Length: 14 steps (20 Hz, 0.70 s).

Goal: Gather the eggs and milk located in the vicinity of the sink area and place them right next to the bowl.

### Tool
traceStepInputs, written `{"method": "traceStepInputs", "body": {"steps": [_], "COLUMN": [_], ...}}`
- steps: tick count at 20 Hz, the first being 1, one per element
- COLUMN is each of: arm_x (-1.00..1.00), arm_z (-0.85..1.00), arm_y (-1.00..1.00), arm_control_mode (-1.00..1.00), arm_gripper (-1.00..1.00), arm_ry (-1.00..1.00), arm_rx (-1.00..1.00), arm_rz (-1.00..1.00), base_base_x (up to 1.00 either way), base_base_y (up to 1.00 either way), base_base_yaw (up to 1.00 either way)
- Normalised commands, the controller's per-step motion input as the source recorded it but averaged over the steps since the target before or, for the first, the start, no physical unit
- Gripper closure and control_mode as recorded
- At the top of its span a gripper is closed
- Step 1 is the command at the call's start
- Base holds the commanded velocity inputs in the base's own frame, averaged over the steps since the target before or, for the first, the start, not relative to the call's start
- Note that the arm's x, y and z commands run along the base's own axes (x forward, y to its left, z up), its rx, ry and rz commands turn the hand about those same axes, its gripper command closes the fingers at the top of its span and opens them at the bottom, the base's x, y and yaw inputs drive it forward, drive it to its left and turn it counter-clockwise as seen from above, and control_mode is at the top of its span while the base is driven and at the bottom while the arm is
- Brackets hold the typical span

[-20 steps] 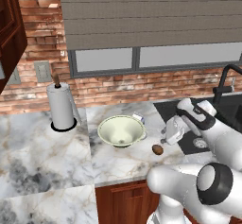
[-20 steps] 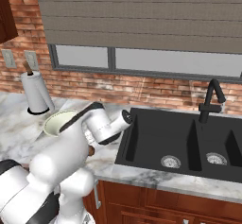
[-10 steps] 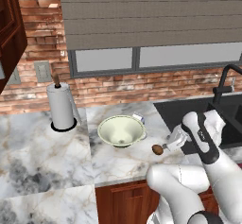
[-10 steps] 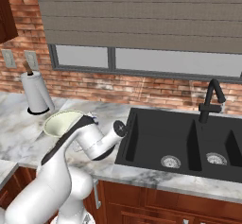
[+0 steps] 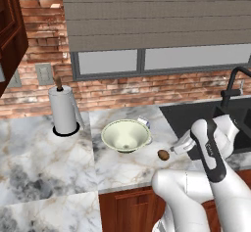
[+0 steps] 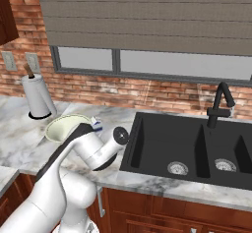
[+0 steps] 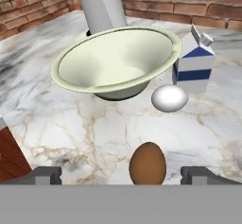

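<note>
A grey-veined white marble surface [image 5: 44, 152] runs under a red brick wall [image 5: 112, 91] and a shaded window [image 6: 147, 65], beside the black rectangular sink [image 6: 192, 148]. The wide cream-green bowl [image 7: 116, 60] has the white egg [image 7: 169, 98] and blue-banded white milk carton [image 7: 194, 67] just beside it. The brown egg [image 7: 147, 164] lies between the released jaws, its lower part cut off. The white paper-towel roll [image 5: 63, 109] stands behind.

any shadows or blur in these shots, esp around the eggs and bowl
Hand view: sharp throughout, soft dark shadow under the bowl, none visible under the white egg or brown egg. Left base view: even light, no glare, brown egg small but crisp.
</note>
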Motion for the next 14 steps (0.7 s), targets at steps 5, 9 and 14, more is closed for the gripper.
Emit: {"method": "traceStepInputs", "body": {"steps": [5, 9, 14], "arm_x": [-0.02, -0.03, 0.0], "arm_z": [-0.07, -0.05, 0.0], "arm_y": [0.0, 0.0, 0.0], "arm_control_mode": [-1.0, -1.0, -1.0], "arm_gripper": [-1.0, -1.0, -1.0], "arm_ry": [0.0, 0.02, 0.15], "arm_rx": [0.0, 0.0, 0.0], "arm_rz": [-0.02, 0.0, -0.01], "base_base_x": [0.0, 0.0, 0.0], "base_base_y": [0.0, 0.0, 0.0], "base_base_yaw": [0.0, 0.0, 0.0]}}
